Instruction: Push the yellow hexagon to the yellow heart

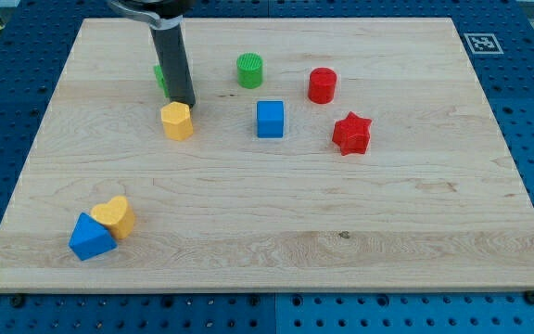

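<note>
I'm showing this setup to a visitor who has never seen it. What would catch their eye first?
First, the dark rod coming down from the view's top, my tip right at the top edge of the yellow hexagon. Next, the pair at the lower left: the yellow heart pressed against a blue triangle. Then the bright red star and red cylinder at the right.
</note>
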Available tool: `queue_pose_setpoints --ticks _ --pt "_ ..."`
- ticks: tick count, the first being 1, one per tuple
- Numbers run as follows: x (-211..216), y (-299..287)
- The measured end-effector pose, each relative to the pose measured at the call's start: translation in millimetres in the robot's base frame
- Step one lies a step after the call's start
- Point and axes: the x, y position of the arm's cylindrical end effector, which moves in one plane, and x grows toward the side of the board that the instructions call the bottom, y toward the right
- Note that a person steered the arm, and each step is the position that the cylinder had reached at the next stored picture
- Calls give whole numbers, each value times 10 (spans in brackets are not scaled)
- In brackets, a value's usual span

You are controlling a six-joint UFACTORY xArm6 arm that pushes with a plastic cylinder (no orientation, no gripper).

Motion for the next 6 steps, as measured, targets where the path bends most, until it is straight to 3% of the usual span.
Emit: queue_pose_setpoints --ticks 4,6 --pt "1089 -65" --pt "1194 5"
